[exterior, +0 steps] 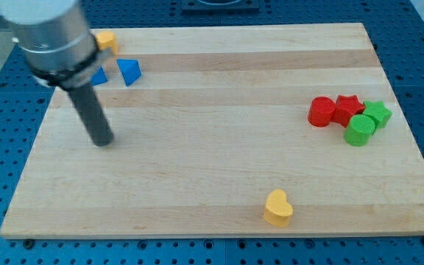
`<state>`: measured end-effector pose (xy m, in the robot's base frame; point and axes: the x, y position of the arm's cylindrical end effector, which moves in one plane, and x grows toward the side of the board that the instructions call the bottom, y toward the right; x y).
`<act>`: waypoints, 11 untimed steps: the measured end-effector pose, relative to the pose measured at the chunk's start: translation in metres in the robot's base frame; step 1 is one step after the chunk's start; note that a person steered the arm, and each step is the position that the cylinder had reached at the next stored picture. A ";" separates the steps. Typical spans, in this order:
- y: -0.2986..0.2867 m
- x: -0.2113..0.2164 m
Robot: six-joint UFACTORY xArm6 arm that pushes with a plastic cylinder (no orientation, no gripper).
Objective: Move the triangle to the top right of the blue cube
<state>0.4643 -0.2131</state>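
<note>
Nearest the view's bottom edge, a yellow heart block (278,207) sits alone on the wooden board (212,169), a little right of centre. Further up, on the view's right, four blocks cluster together: a red cylinder (321,111) touching a red star (348,105), with a green cylinder (360,129) and a green star (378,112) just beside them.

On the view's left, my tip (102,140) rests on bare wood, touching no block. It is a plain rod with nothing to open or close, and it holds nothing.

Further up and slightly right of my tip lies the blue triangle (129,71), the block I must move. Just to its left, a second blue block (98,75), which I take to be the blue cube, is mostly hidden behind my arm. A yellow block (107,40), its shape unclear, sits near the board's top left corner.

The triangle looks level with the cube's right side, not yet up and right of it. I judge the push has yet to be made.
</note>
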 end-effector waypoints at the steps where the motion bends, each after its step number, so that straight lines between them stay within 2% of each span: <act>1: -0.069 -0.061; 2: -0.092 -0.117; 3: -0.091 -0.162; 4: -0.091 -0.170; 5: -0.047 -0.164; 7: 0.195 -0.042; 8: 0.215 -0.032; 9: 0.215 -0.076; 10: 0.190 -0.205; 11: 0.142 -0.228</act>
